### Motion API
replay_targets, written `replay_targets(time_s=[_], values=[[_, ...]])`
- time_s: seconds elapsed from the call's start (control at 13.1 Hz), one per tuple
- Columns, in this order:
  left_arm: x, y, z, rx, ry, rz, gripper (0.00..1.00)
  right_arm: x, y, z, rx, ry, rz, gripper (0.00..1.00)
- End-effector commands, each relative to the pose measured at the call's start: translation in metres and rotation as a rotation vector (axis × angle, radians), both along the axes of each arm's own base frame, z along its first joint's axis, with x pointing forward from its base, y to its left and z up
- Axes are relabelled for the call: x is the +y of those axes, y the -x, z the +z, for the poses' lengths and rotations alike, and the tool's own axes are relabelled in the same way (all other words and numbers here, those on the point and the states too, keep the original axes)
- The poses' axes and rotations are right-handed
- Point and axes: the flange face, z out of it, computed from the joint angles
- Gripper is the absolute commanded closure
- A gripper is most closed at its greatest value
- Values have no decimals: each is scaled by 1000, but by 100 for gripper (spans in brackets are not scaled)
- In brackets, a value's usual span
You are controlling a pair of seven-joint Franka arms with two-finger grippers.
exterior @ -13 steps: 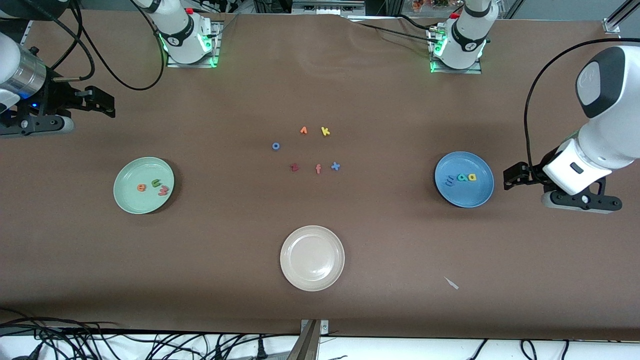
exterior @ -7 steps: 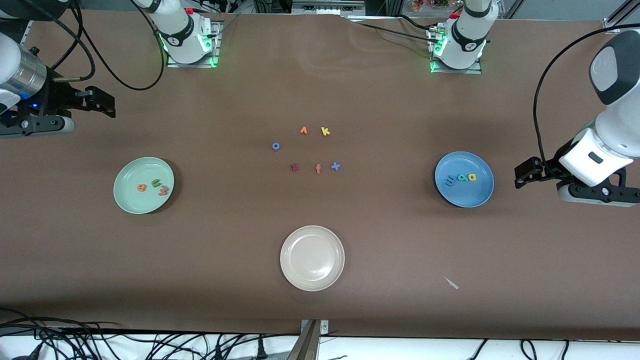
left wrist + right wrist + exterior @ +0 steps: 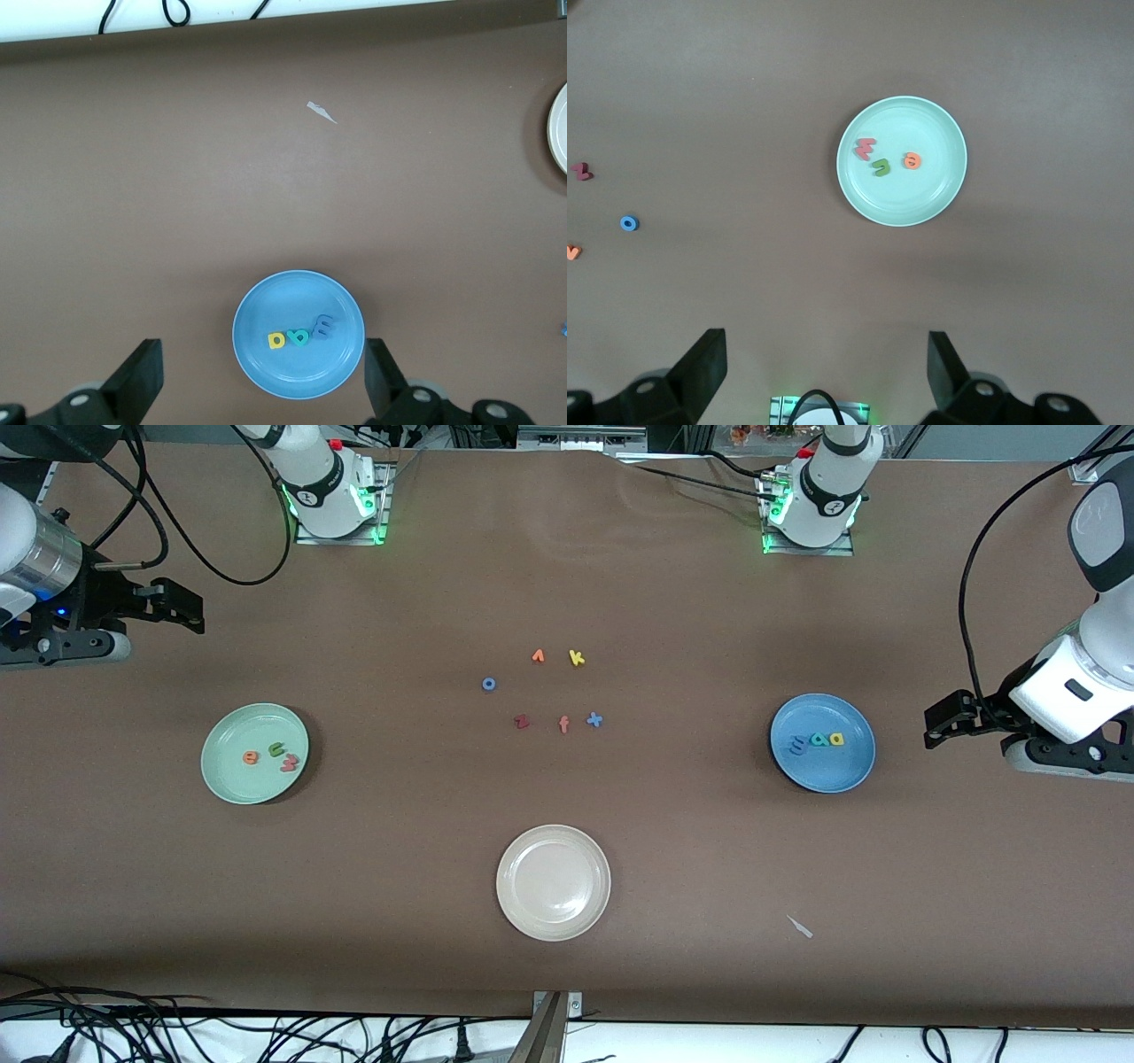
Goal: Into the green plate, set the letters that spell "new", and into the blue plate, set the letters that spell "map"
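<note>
The green plate [image 3: 232,735] holds the orange e [image 3: 251,757], the green n [image 3: 277,749] and the pinkish-red w [image 3: 290,762]. In the blue plate [image 3: 833,766] lie the blue m [image 3: 797,744], the teal p [image 3: 819,739] and the yellow a [image 3: 836,739]. My left gripper [image 3: 939,722] hangs open and empty over bare table beside the blue plate, toward the left arm's end. The left wrist view shows that plate [image 3: 266,310] between its open fingers [image 3: 142,367]. My right gripper [image 3: 182,607] waits open and empty over the right arm's end of the table, apart from the green plate [image 3: 939,190].
Loose pieces lie mid-table: a blue ring [image 3: 488,684], an orange piece [image 3: 538,656], a yellow k [image 3: 576,658], a dark red z [image 3: 521,722], a salmon f [image 3: 563,724] and a blue plus [image 3: 594,720]. A cream-white plate [image 3: 553,882] sits nearer the camera. A white scrap [image 3: 800,926] lies beside it.
My left arm has drawn away from the blue plate toward the left arm's end of the table, its gripper staying open. The right arm and all letters have not moved.
</note>
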Motion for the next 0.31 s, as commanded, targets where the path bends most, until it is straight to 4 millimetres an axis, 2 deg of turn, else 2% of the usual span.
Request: replay_targets(time_s=[0.0, 0.23], values=[[8, -2, 0, 10, 15, -18, 0, 0, 0, 4, 0, 0, -16, 0], [8, -3, -2, 13, 12, -16, 0, 0, 0, 3, 2, 0, -14, 0]])
